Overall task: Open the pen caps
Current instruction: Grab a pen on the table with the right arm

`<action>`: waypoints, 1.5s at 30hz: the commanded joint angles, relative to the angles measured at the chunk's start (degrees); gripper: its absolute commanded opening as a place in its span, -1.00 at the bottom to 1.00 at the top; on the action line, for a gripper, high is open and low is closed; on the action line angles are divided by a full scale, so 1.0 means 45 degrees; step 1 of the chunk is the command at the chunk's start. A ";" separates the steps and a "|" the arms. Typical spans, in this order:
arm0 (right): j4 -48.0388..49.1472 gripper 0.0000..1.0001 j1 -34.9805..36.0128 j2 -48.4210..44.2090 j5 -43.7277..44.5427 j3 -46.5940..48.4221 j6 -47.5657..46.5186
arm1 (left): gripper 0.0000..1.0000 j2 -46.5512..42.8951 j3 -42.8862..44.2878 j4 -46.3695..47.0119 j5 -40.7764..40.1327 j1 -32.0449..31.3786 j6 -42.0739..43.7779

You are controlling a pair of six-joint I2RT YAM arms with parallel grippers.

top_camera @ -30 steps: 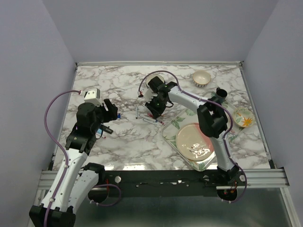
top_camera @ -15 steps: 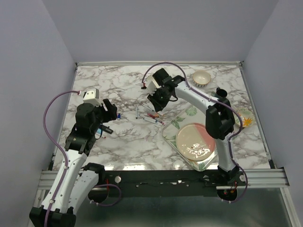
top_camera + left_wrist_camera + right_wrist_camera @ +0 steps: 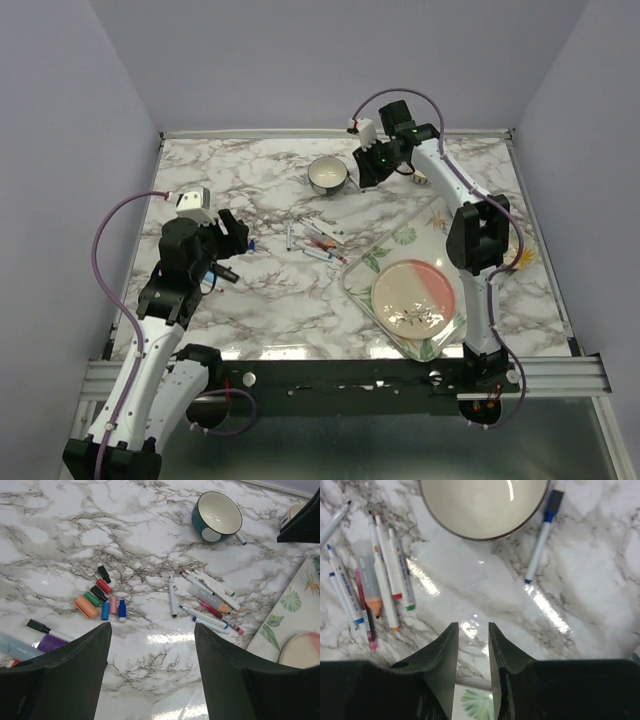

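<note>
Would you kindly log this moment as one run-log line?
left hand: open, empty, near loose pen caps | right hand: slightly open, empty, beside bowl | pens: lying scattered

A white marble-patterned desk (image 3: 260, 300) carries a dark teal bowl (image 3: 217, 516) with a cream inside, set toward the far edge. On the right side, a leaf-printed tray (image 3: 397, 240) holds a pink-and-cream plate (image 3: 413, 298). Between bowl and tray lies a loose cluster of white-barrelled marker pens (image 3: 209, 594).
</note>
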 commanded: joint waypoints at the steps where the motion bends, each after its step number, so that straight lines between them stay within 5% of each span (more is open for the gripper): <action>1: -0.0501 -0.19 -0.0289 0.1648 -0.0493 0.2044 -0.0209 | 0.52 -0.0122 -0.0111 0.0204 0.0398 0.0180 0.0206; 10: -0.0014 0.00 -0.0289 0.3564 0.1186 0.4001 -0.0832 | 0.52 -0.0025 -0.0131 0.0223 0.0515 0.0297 0.0206; 16: -0.0051 -0.04 -0.0269 0.4247 0.1656 0.4662 -0.1282 | 0.52 0.0054 -0.0131 0.0321 0.0769 0.0512 0.0167; 45: 0.0475 -0.10 0.0023 0.4366 0.2164 0.3844 -0.4975 | 0.52 0.0347 -0.0170 0.0516 0.1315 0.0961 0.0128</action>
